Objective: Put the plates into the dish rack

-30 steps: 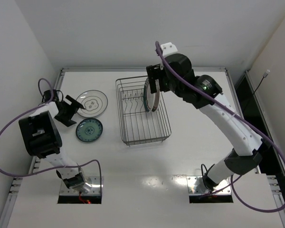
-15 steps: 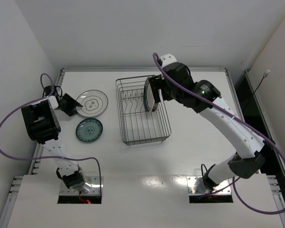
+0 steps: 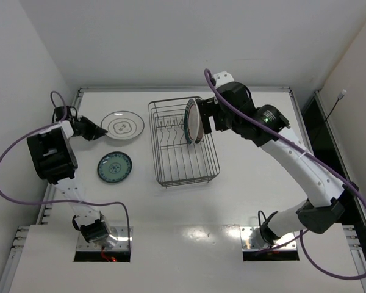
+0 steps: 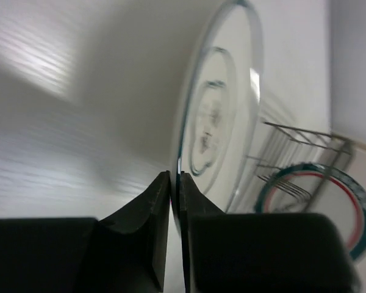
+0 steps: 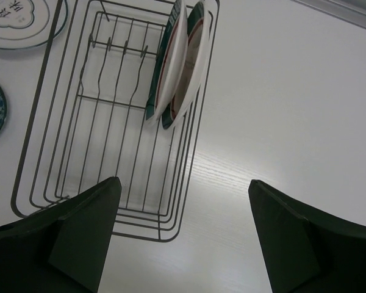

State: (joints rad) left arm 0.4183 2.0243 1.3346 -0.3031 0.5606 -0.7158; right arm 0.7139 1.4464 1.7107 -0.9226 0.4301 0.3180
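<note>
In the top view my left gripper (image 3: 93, 130) is shut on the left rim of the whitish plate (image 3: 123, 125) with a dark centre mark. The left wrist view shows its fingers (image 4: 157, 201) pinching that rim, and the plate (image 4: 216, 116) rises at a slant beyond them. A teal patterned plate (image 3: 114, 166) lies flat in front of it. Two white plates with green-and-red bands (image 3: 194, 121) stand upright in the dish rack (image 3: 182, 177). My right gripper (image 3: 204, 122) hovers open just right of them. From the right wrist, its jaws (image 5: 183, 182) hold nothing above the rack's wall (image 5: 189, 159).
The rack's upright prongs (image 5: 116, 46) left of the two standing plates (image 5: 180, 61) hold nothing. The table's raised back rail (image 3: 183, 89) and the side walls close in the workspace. The left arm's purple cable (image 3: 6, 177) loops out past the table's left edge.
My left gripper has closed on the whitish plate's rim, and the plate has shifted up and right, tilting. My right gripper has drawn back slightly from the two racked plates.
</note>
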